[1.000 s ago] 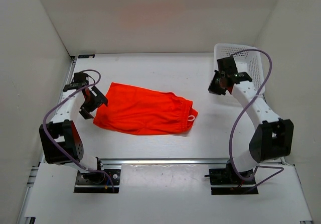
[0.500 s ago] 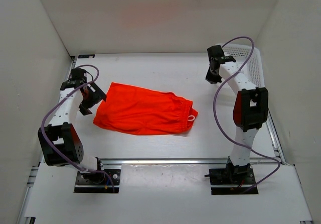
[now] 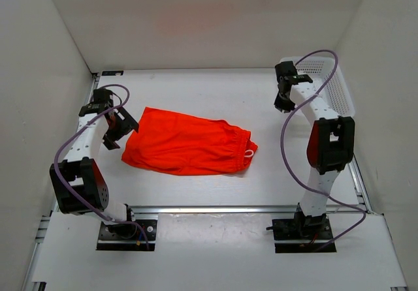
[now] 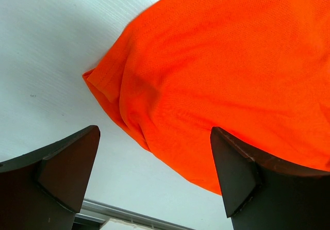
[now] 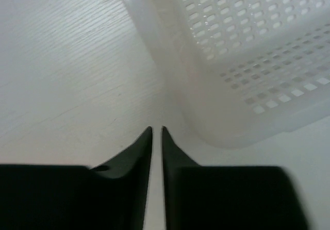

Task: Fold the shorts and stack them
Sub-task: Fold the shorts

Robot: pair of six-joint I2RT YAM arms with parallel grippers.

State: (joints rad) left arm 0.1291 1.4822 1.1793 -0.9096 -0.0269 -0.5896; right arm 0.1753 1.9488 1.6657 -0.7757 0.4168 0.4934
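Shorts (image 3: 189, 141) on table (image 3: 196, 92), mesh basket (image 5: 242, 65) just beyond right claw (image 5: 157, 129), contents unclear.

A white, faintly grained table (image 3: 196, 89) carries bright orange-red fabric shorts (image 3: 186, 141) lying flat left of centre, a white drawstring (image 3: 249, 153) at their right end. A white plastic mesh basket (image 3: 336, 85) sits in the far right corner.

Shorts (image 3: 186, 149) on table (image 3: 196, 89), left claw (image 3: 123, 133) beside their left end; basket (image 3: 339, 92) back right, right claw (image 3: 282, 102) beside it.
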